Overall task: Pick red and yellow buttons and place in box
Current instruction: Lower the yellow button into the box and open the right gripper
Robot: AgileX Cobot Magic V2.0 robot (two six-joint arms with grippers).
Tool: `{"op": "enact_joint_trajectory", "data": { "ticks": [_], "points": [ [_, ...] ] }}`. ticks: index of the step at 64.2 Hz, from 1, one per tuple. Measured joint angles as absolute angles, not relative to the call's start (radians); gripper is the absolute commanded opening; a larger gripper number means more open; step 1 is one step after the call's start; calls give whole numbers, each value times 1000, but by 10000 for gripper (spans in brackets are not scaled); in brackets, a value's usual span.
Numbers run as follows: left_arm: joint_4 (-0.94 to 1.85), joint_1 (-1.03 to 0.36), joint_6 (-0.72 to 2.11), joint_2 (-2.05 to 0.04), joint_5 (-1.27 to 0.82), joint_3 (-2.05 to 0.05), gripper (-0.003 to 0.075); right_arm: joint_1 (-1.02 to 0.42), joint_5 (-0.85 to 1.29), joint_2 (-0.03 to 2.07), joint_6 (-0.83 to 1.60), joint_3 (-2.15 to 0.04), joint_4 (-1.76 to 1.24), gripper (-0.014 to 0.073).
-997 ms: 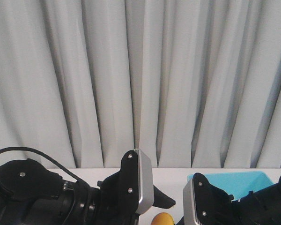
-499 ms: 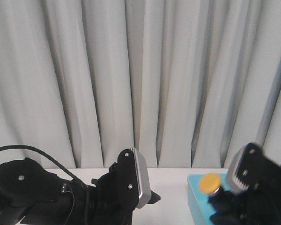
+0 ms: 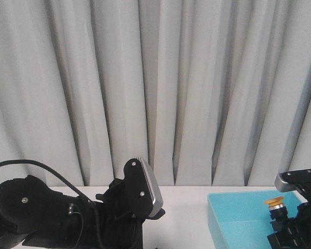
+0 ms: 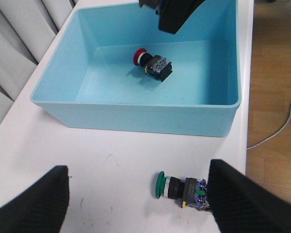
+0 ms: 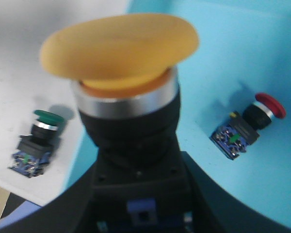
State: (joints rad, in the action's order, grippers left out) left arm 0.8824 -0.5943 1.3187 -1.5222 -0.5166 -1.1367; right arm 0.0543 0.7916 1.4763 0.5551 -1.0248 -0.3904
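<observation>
Item: yellow-capped black-bodied push-button switch (image 5: 121, 97), pinched in the right end effector (image 5: 136, 194), carried in the last second from tabletop (image 4: 126, 160) to apparently above the turquoise plastic box (image 4: 136, 116), joining the red-capped switch (image 4: 153, 62); left end effector (image 4: 136, 194) spread, empty.

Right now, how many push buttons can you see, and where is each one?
3. The red button lies inside the box. The yellow button is held by the right gripper over the box. The green button lies on the table outside the box.
</observation>
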Motion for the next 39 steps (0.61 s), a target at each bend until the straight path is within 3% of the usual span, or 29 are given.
{"op": "enact_joint_trajectory", "data": {
  "ticks": [39],
  "points": [
    [882,-594,1318,-1522,-518,-1137,577,-56,875,1996,273,-1397,-142,245]
  ]
}}
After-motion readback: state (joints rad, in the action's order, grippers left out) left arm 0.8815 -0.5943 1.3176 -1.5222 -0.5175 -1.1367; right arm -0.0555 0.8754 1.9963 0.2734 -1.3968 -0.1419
